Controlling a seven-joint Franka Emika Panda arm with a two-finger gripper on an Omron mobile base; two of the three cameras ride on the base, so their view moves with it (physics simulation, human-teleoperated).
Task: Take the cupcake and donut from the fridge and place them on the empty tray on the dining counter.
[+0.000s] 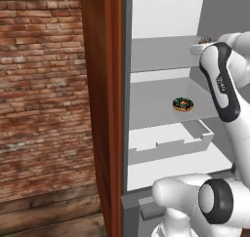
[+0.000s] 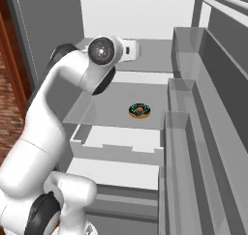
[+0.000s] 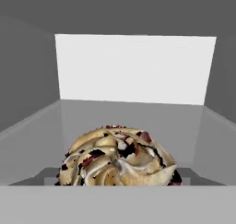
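The fridge (image 1: 161,55) stands open, with white-grey shelves inside. The donut (image 1: 183,104) (image 2: 139,110), dark-glazed with teal sprinkles, lies on the middle shelf. The cupcake (image 3: 120,159) (image 1: 205,39), brownish with pale swirled icing, sits on the upper shelf. My arm reaches onto that upper shelf, and the gripper's hand (image 1: 198,49) (image 2: 127,49) is right at the cupcake. In the hand view the cupcake is very close at the bottom and the finger tips are hidden. The tray and the dining counter are out of view.
A red-brown wooden panel (image 1: 100,109) and a brick wall (image 1: 44,94) stand left of the fridge. A white drawer (image 1: 171,141) sits below the donut's shelf. Grey door bins (image 2: 193,113) line the right side.
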